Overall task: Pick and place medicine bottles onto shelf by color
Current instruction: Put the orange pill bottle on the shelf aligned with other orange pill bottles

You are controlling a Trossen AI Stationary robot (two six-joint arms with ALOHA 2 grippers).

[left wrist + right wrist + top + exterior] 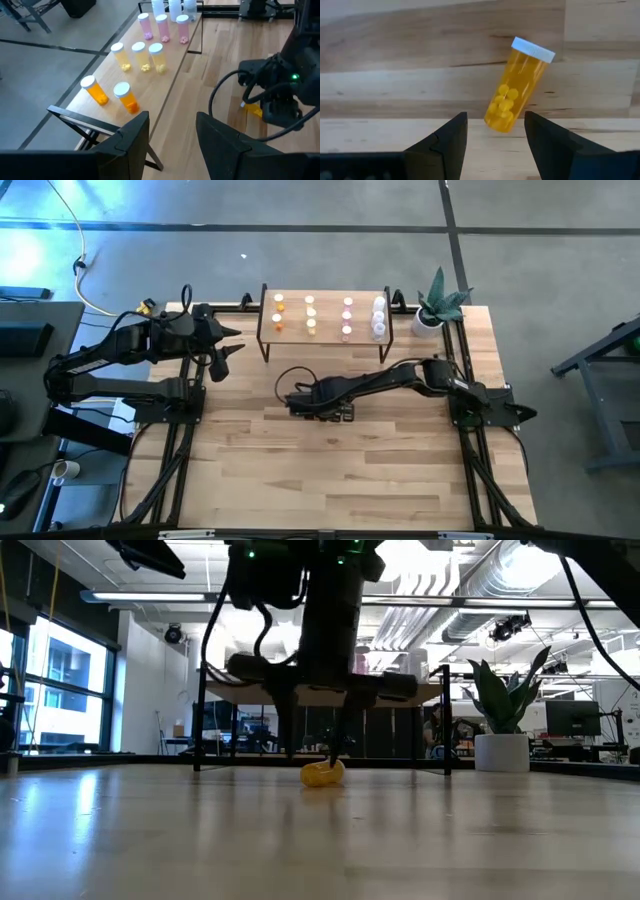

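From above, you can't see the yellow bottle on the bench (pixel 250 470); the right gripper (pixel 298 402) covers it. The bottles on the shelf (pixel 325 298) are only tiny dots of color there, too small to count well. In the low view, the yellow bottle (pixel 322 773) is a small blur, and the arm above it is cut off at the top. In the left wrist view, the clear bottles (pixel 172 6) are cut off by the edge. The right wrist view shows the yellow bottle's (pixel 519 85) bottom end between the fingers (pixel 447 137).
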